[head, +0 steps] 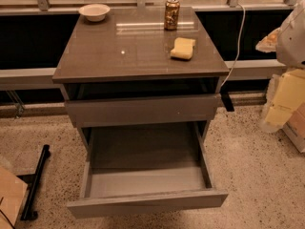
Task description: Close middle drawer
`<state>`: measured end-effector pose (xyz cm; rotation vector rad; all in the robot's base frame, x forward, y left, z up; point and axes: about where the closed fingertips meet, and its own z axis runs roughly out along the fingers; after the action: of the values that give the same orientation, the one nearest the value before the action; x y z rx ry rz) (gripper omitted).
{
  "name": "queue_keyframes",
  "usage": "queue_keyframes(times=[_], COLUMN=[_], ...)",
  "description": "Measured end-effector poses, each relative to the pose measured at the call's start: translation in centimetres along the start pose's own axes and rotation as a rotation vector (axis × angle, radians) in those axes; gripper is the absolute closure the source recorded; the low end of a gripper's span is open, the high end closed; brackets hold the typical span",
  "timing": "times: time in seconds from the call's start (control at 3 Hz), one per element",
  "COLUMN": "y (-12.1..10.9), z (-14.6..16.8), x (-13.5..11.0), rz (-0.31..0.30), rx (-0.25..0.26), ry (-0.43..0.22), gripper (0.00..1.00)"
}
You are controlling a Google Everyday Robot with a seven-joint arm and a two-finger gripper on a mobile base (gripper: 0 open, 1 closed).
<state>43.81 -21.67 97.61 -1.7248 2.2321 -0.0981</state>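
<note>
Projecting towards the camera, the middle drawer (147,180) stands pulled far out of the cabinet (71,112). Its plain, handleless front panel (147,202) is the nearest part of the unit. The grey interior is fully exposed, with nothing seen lying in it. The hand is partly in view at the right edge, fully open.

The speckled floor (257,175) surrounds the unit. At lower left a black bar (37,180) lies on the floor, just beside a piece of brown cardboard (9,197) at the frame edge.

Above and behind the open drawer, the taller-fronted upper drawer (143,109) sits slightly forward of the carcass. A dark gap shows between its top edge and the underside of the worktop (119,56). Whatever lies below the middle drawer is hidden by it.

On the glossy grey-brown worktop, a yellow sponge (183,48) lies towards the right side. Further back, a can (171,14) stands upright near the rear edge, apart from the sponge. A pale bowl (94,12) sits at the rear left corner, well apart from both.

To the right of the cabinet, a white cable (237,42) runs down from the window ledge (257,6) past the worktop's corner. The hand's yellow finger is in front of a brown box at the right edge of the frame.
</note>
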Motion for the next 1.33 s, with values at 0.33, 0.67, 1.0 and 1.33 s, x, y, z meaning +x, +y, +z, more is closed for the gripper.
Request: queue_keyframes(times=[0.33, 0.67, 1.0, 1.33], y=[0.0, 0.0, 1.0, 3.3], z=[0.0, 0.0, 2.0, 5.6], x=[0.0, -0.1, -0.3, -1.6], rz=[0.000, 0.005, 0.047, 0.041], rx=[0.000, 0.005, -0.028, -0.090], ry=[0.000, -0.003, -0.019, -0.044], gripper=[0.00, 0.12, 0.35, 0.58])
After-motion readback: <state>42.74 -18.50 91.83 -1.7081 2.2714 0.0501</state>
